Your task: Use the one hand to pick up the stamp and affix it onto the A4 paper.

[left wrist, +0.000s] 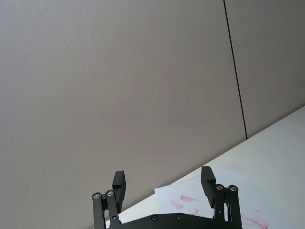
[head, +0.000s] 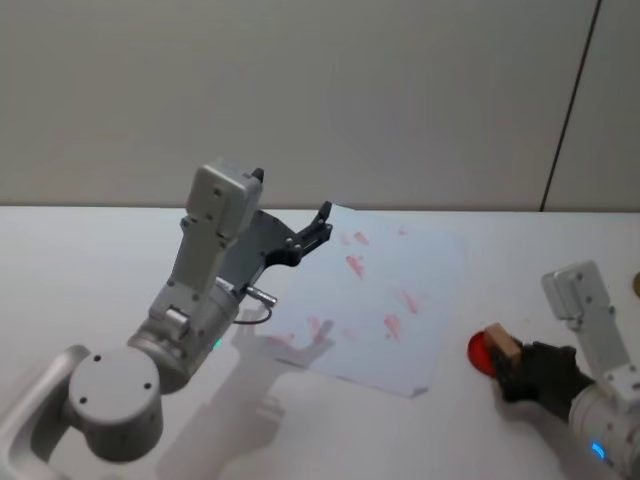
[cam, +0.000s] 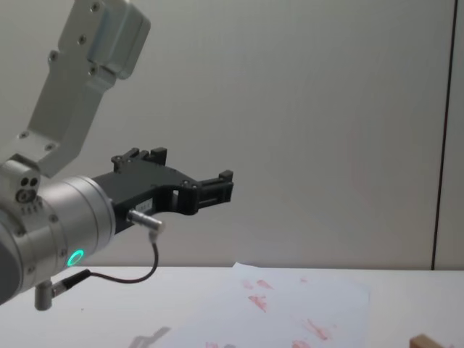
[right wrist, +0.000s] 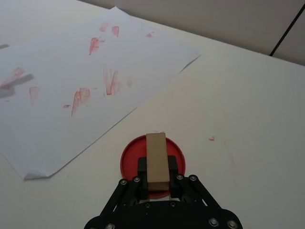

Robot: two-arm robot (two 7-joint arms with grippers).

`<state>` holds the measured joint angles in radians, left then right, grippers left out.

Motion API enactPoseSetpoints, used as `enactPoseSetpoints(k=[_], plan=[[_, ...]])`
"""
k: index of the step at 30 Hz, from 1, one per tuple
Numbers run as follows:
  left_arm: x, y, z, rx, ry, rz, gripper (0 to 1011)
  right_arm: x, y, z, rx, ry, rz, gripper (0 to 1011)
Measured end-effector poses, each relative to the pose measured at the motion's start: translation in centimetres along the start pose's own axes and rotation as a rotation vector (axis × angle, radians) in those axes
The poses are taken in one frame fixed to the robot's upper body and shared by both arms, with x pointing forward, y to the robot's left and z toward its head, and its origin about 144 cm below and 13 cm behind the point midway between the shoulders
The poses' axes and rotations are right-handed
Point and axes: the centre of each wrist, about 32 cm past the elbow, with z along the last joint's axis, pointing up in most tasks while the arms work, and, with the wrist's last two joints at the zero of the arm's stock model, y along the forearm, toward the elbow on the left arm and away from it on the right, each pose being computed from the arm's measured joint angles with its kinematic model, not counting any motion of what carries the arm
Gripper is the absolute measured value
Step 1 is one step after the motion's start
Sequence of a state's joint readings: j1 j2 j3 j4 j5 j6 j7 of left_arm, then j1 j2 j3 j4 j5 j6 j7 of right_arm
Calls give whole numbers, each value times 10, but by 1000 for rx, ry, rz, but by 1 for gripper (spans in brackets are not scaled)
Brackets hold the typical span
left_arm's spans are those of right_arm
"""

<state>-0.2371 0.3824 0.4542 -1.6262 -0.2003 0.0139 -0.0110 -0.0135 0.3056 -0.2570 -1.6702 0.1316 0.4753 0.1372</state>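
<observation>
1 stamp (right wrist: 156,148) in right pincer (right wrist: 157,168) | pad (right wrist: 130,155) near A4 paper (right wrist: 62,62) edge

One stamp (right wrist: 157,155), one A4 paper (right wrist: 62,62), one red disc (right wrist: 129,158), one left pincer (left wrist: 163,183), one right pincer (right wrist: 157,168).

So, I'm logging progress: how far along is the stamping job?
Done: the right gripper has the stamp clamped. In hand: it holds it at the red round pad, beside the A4 paper. To do: carrying it over and pressing it on the sheet. The left gripper hangs open, raised.
</observation>
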Motion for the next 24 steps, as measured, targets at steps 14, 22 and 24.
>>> enactPoseSetpoints(k=[14, 22, 24], plan=[[0, 0, 0, 0, 0, 0, 1002, -1, 11, 2, -4, -5, 10, 221], [0, 0, 0, 0, 0, 0, 1003, -1, 14, 3, -6, -6, 9, 221], [0, 0, 0, 0, 0, 0, 1003, -1, 14, 3, -4, -6, 9, 221]])
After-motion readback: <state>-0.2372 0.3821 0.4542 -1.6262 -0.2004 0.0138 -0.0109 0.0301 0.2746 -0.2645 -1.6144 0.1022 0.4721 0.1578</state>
